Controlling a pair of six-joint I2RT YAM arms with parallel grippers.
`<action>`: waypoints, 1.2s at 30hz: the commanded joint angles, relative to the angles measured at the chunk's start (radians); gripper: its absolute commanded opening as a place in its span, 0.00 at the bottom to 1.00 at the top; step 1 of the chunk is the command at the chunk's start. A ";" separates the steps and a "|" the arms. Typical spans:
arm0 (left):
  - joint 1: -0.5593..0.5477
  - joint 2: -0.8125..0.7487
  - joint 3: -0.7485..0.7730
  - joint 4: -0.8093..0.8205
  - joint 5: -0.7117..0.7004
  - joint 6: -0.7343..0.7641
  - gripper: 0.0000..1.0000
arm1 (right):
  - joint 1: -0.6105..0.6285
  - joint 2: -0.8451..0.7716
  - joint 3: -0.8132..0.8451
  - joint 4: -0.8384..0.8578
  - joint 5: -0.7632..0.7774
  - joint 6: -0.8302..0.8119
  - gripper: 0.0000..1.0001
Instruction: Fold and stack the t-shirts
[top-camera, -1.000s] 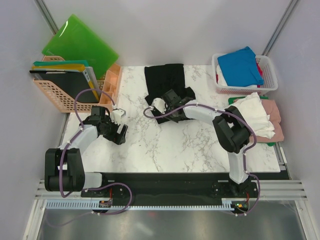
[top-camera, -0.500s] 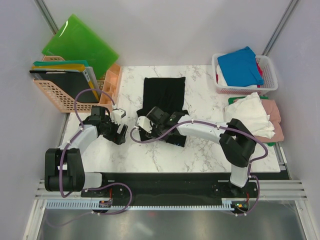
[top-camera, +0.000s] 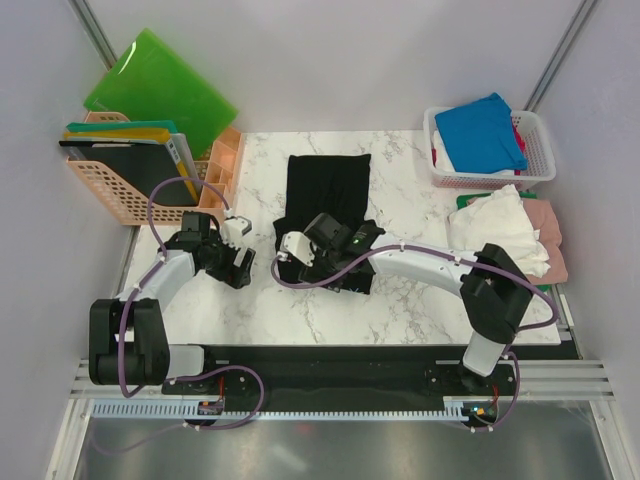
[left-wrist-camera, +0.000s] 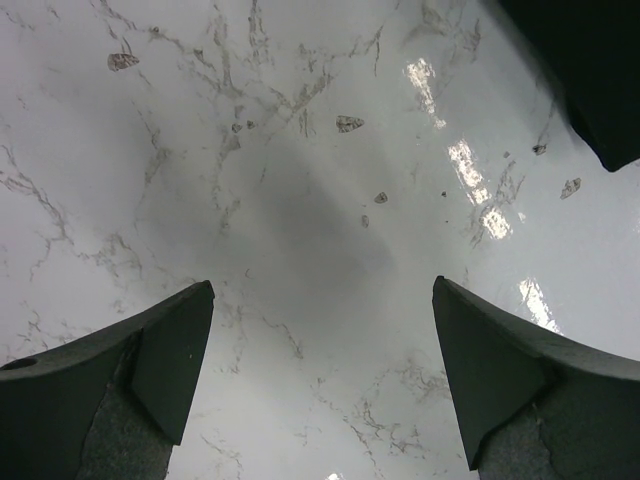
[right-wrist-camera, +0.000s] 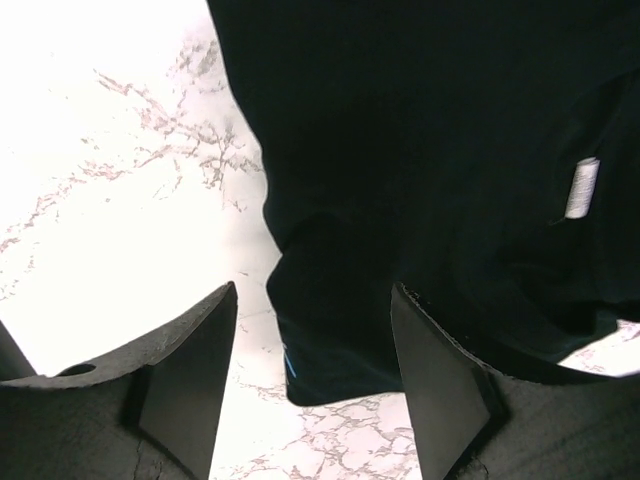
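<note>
Left claw spread wide, empty, over worktop left of black shirt. Right claw released above its near edge. Black shirt looks part-folded, unstacked. To its right, white shirt crumpled on pink shirt. Beyond them, blue shirt in basket. Most work left.

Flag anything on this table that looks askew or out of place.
The black t-shirt is folded unevenly: its far part lies flat, but its near end is bunched, with a lobe jutting right beside the right end effector. At the table's right edge, the white shirt lies crumpled over a pink shirt.
</note>
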 joint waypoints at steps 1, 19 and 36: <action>0.004 -0.018 0.003 0.037 -0.010 -0.007 0.97 | 0.001 0.012 -0.044 0.029 0.014 -0.003 0.70; 0.003 -0.038 -0.037 0.094 -0.087 0.067 0.96 | -0.001 0.196 0.032 0.104 0.014 -0.015 0.53; 0.004 -0.046 -0.055 0.104 -0.095 0.082 0.95 | 0.110 -0.061 -0.040 0.040 -0.060 0.020 0.00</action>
